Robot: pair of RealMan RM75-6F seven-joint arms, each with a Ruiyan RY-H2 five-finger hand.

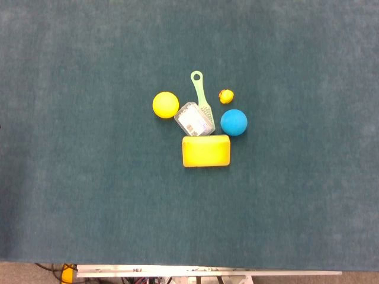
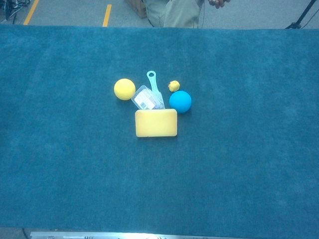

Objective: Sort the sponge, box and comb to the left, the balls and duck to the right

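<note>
Teal cloth covers the bench (image 1: 71,195); all six items sit bunched at its centre, none sorted yet. Neither of my hands shows in the head or chest view, so I cannot tell whether they are open or closed, and nothing is held.

Layout, head view: sponge (image 1: 205,151) nearest me, lying flat. Box (image 1: 194,119) just behind it, touching or nearly so, and lying over the toothed end of the comb (image 1: 201,96), whose handle points away from me. Yellow ball (image 1: 165,105) just left of the box. Blue ball (image 1: 234,122) just right of the box, near the sponge's far right corner. Duck (image 1: 225,96) small, behind the blue ball, beside the comb handle.

Judgement: the cluster is tight, so fingers reaching in could knock a ball rolling. The yellow ball starts on the wrong side and must cross right past the box. I'd take the box before the comb, since it pins the comb down. The sponge has a free near edge, an easy first pick.

A seated person is at the chest view's top edge, beyond the bench.
</note>
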